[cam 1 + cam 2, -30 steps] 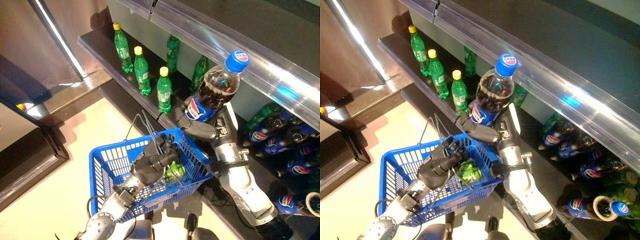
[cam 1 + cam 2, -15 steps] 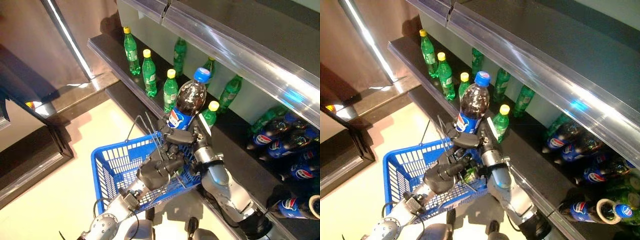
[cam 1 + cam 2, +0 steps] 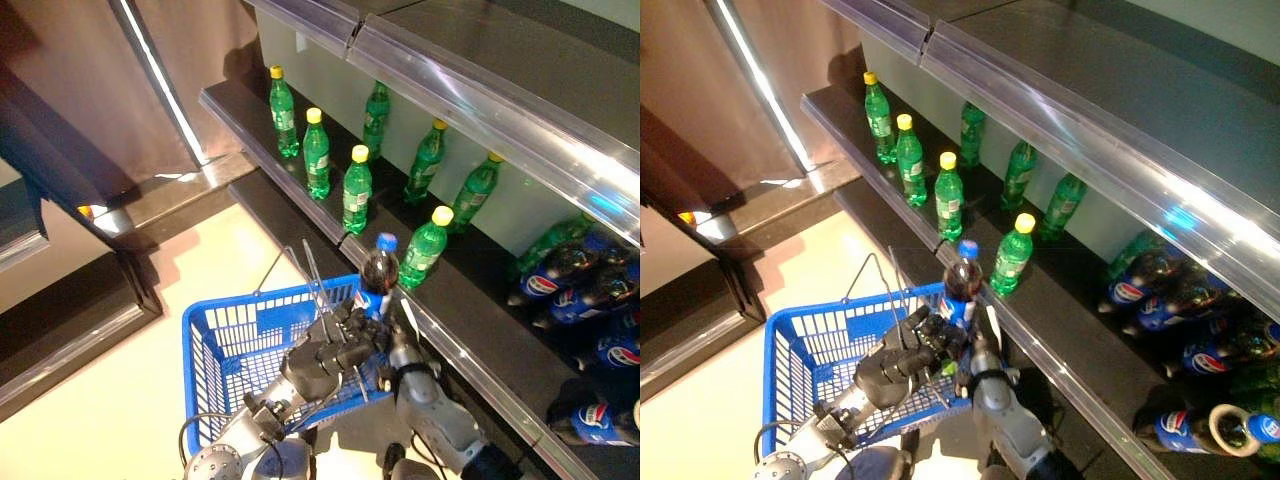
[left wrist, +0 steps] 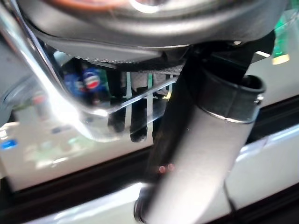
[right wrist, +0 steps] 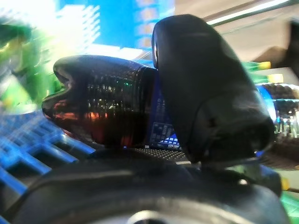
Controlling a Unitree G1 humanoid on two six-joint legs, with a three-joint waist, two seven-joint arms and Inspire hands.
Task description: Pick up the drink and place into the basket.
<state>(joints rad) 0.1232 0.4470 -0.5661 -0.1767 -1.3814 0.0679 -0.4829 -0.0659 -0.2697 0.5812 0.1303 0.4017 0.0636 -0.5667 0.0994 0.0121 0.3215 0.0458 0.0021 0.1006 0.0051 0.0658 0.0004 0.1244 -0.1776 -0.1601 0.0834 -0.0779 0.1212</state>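
The blue basket [image 3: 228,345] hangs in front of me, and my left hand [image 3: 322,362] is shut on its thin wire handles [image 3: 312,285]. My right hand [image 3: 980,338] is shut on a dark cola bottle [image 3: 377,283] with a blue cap. It holds the bottle upright at the basket's far right corner, with the bottle's lower part down inside the rim. In the right wrist view the thumb [image 5: 205,93] curls round the bottle [image 5: 100,107] above the basket's blue grid [image 5: 28,149]. My left hand hides much of my right hand in the eye views.
Green bottles with yellow caps [image 3: 356,190] stand along the dark shelf [image 3: 245,110] just beyond the basket. Cola bottles [image 3: 562,280] lie on the lower shelf at the right. A metal shelf rail [image 3: 470,90] overhangs above. Something green [image 5: 18,70] lies in the basket.
My right hand has brought the cola bottle down from up by the shelf rail into the basket's far right corner. The camera has shifted too.
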